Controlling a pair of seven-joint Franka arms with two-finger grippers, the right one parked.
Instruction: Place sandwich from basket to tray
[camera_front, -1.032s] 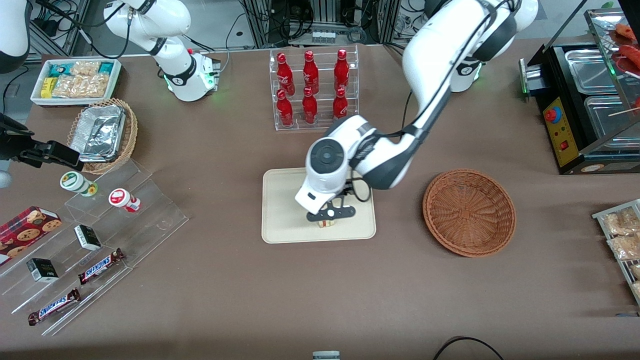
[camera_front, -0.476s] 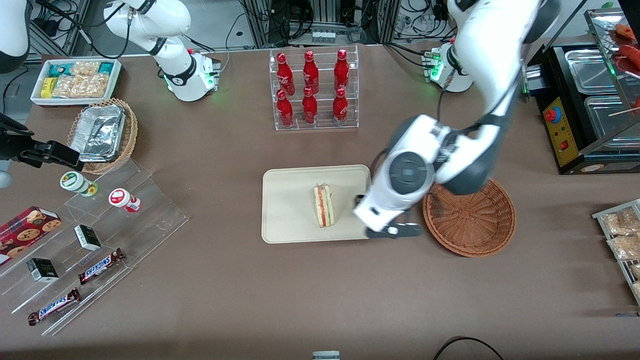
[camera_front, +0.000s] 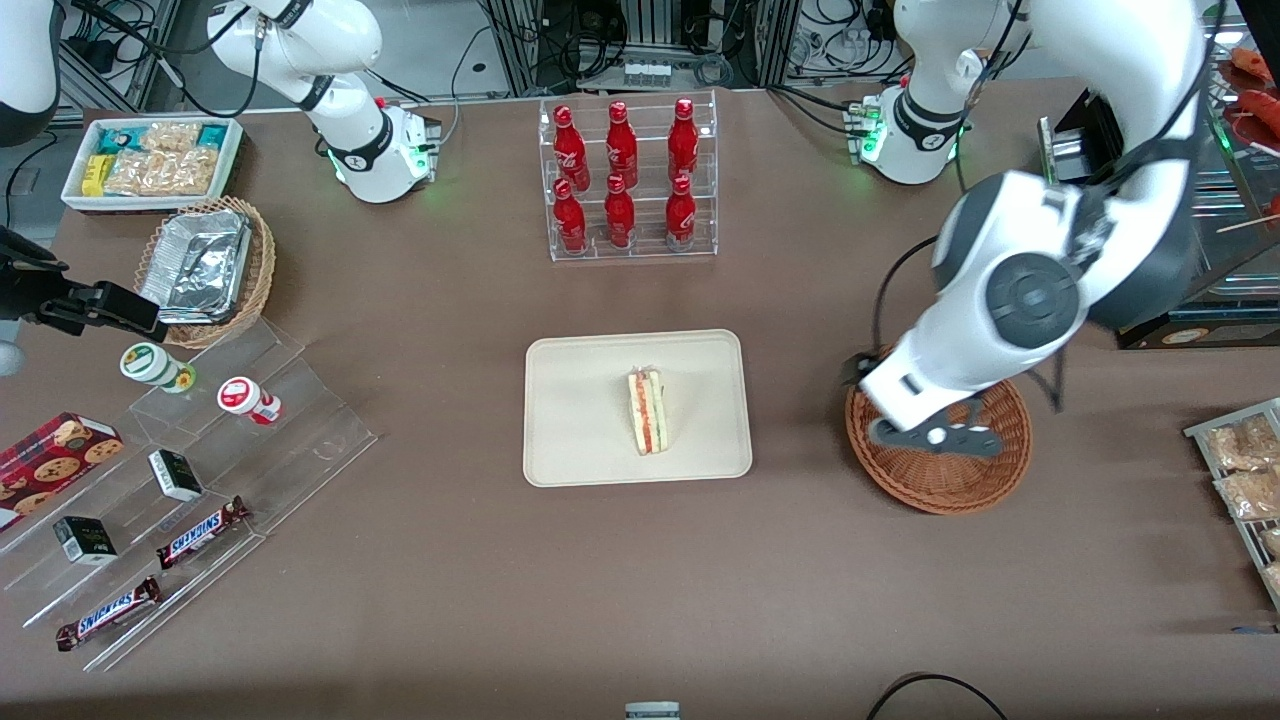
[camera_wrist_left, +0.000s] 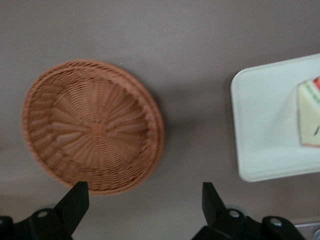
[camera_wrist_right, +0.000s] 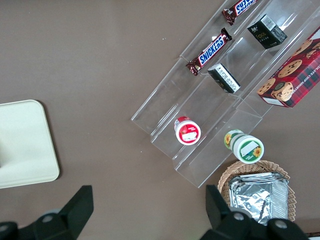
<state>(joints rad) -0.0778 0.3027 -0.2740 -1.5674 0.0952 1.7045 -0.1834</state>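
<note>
The flat cream-beige rectangular tray with rounded corners sits at the table's centre, and the small triangular sandwich wedge of pale bread with red-orange and green filling lies on it, at about the tray's middle, cut edge up. From the sandwich, the round reddish-brown woven wicker basket lies at about 3 o'clock, well apart from the tray and holding nothing. The left arm's two-finger gripper hangs above the basket's 10 o'clock portion. In the wrist view its dark fingers are spread wide with nothing between them, and the basket and a corner of the tray with the sandwich tip show below.

Judging by this, the placing looks done and the step in hand is the retreat. Doing it well means carrying the spread claw up and away toward the working arm's end of the table, staying high enough to clear the basket rim, and not swinging back over the tray where a finger could nudge the wedge.

Against the frame one second back, the gripper was well above the tray, over the sandwich; half a second back it was up beside the tray's edge nearest the basket. Now it is over the basket, while the sandwich rests in the same spot as half a second ago.
</note>
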